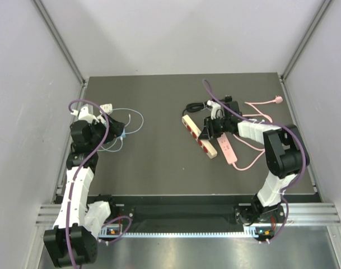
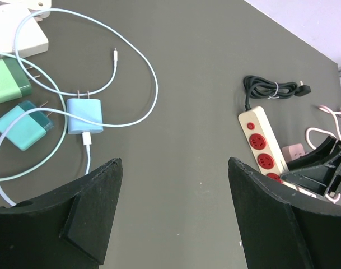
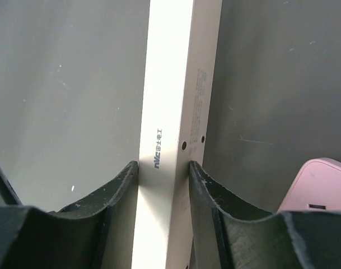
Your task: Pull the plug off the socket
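A cream power strip [image 1: 199, 137] with red sockets lies slantwise right of the table's middle. My right gripper [image 1: 208, 132] is shut across it, its fingers pressed on both long sides in the right wrist view [image 3: 163, 165], where the strip [image 3: 178, 95] shows its side and back. The left wrist view shows the strip [image 2: 261, 147] with two bare red sockets; the rest is hidden behind my right gripper [image 2: 321, 171]. No plug shows seated in a socket. A coiled black cord [image 2: 270, 88] lies by the strip's far end. My left gripper [image 2: 174, 163] is open and empty above the chargers and cables.
A pink power strip [image 1: 228, 150] with a pink cable lies beside the cream strip, also in the right wrist view [image 3: 316, 185]. Near my left gripper lie a light blue charger [image 2: 84, 115] with its white cable, a teal charger [image 2: 22, 126], a green charger [image 2: 6, 82] and a white block [image 2: 16, 31].
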`<action>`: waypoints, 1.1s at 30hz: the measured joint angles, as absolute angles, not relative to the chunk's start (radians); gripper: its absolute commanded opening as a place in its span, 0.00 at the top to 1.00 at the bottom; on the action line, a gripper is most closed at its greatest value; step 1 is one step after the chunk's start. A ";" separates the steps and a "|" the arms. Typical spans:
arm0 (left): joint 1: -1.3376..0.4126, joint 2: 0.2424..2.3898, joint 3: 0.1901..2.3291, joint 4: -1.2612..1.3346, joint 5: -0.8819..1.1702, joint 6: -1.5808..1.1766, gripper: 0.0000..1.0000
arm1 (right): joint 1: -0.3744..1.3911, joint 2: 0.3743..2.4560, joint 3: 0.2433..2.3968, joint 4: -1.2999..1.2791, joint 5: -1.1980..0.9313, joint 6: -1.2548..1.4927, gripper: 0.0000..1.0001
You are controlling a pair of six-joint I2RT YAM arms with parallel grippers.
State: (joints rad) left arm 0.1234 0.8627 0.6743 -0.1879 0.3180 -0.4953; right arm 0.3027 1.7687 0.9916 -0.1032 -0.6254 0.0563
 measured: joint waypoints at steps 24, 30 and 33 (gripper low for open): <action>0.123 0.804 0.676 -0.216 0.431 -0.469 0.19 | 0.458 1.602 1.001 -0.168 -0.358 -0.275 0.26; 0.123 0.768 0.686 -0.268 0.422 -0.433 0.19 | 0.567 1.625 1.031 -0.171 -0.128 -0.350 0.21; 0.123 0.746 0.686 -0.274 0.415 -0.418 0.20 | 0.581 1.658 1.046 -0.163 -0.016 -0.367 0.20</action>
